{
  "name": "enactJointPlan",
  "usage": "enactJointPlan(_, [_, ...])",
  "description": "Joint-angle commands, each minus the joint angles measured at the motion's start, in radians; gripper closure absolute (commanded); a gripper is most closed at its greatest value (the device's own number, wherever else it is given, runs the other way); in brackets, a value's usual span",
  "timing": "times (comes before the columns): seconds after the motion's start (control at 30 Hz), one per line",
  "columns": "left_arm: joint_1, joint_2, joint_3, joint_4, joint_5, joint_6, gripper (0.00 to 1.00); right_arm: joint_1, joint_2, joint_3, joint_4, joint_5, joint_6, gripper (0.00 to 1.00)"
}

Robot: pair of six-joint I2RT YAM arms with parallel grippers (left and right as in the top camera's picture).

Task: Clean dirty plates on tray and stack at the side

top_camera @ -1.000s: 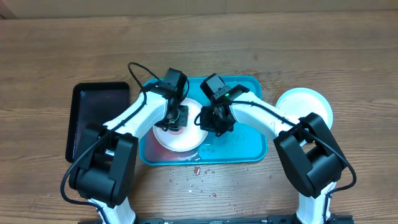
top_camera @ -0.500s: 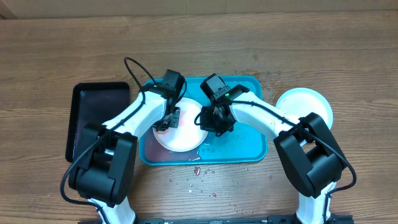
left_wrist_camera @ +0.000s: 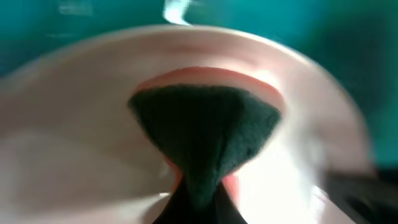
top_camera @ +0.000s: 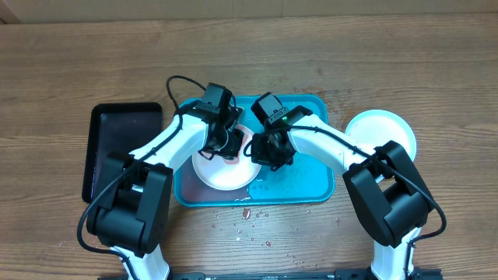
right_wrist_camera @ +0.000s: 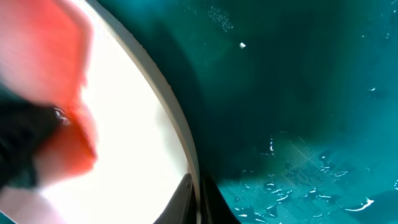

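A white plate (top_camera: 222,173) lies on the turquoise tray (top_camera: 299,183). My left gripper (top_camera: 231,145) is shut on a sponge with a dark green pad and an orange back (left_wrist_camera: 205,127), pressed on the plate's inner surface (left_wrist_camera: 74,143). My right gripper (top_camera: 259,155) is shut on the plate's right rim (right_wrist_camera: 180,134), with the wet tray floor (right_wrist_camera: 298,112) beside it. The orange sponge (right_wrist_camera: 62,81) also shows blurred in the right wrist view. Another white plate (top_camera: 381,128) sits on the table right of the tray. The yellow-green rimmed plate is out of view.
A narrow black tray (top_camera: 117,144) lies left of the turquoise tray. Small red sauce drips (top_camera: 246,211) dot the wooden table (top_camera: 311,54) in front of the tray.
My left gripper swept the sponge left across the plate, then back right toward my right gripper. The right arm has held still on the rim.
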Motion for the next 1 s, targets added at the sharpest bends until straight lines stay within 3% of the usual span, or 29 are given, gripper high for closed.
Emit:
enactJointPlan(0.0, [0.003, 0.011, -0.009, -0.033, -0.459, -0.257, 0.96, 0.002, 0.026, -0.028, -0.012, 0.026, -0.008, 0.96])
enactJointPlan(0.1, [0.002, 0.011, -0.009, -0.103, -0.542, -0.282, 0.96, 0.002, 0.026, -0.028, -0.009, 0.025, -0.007, 0.96])
enactJointPlan(0.2, [0.002, 0.011, -0.009, -0.154, -0.45, -0.194, 0.96, 0.002, 0.026, -0.028, -0.008, 0.025, -0.007, 0.96])
enactJointPlan(0.47, [0.002, 0.011, -0.009, -0.249, 0.192, 0.258, 0.96, 0.001, 0.026, -0.028, -0.008, 0.024, -0.007, 0.96])
enactJointPlan(0.57, [0.002, 0.011, -0.009, -0.228, 0.331, 0.332, 0.96, 0.001, 0.026, -0.028, -0.008, 0.022, -0.008, 0.96])
enactJointPlan(0.77, [0.003, 0.011, -0.009, -0.087, 0.307, 0.274, 0.96, 0.001, 0.026, -0.028, -0.009, 0.022, -0.008, 0.96])
enactJointPlan(0.83, [0.003, 0.011, -0.009, -0.03, 0.217, 0.227, 0.96, 0.001, 0.026, -0.028, -0.009, 0.022, -0.008, 0.96])
enactJointPlan(0.97, [0.003, 0.011, -0.009, 0.039, -0.135, 0.019, 0.96, 0.001, 0.026, -0.028, -0.01, 0.022, -0.008, 0.96])
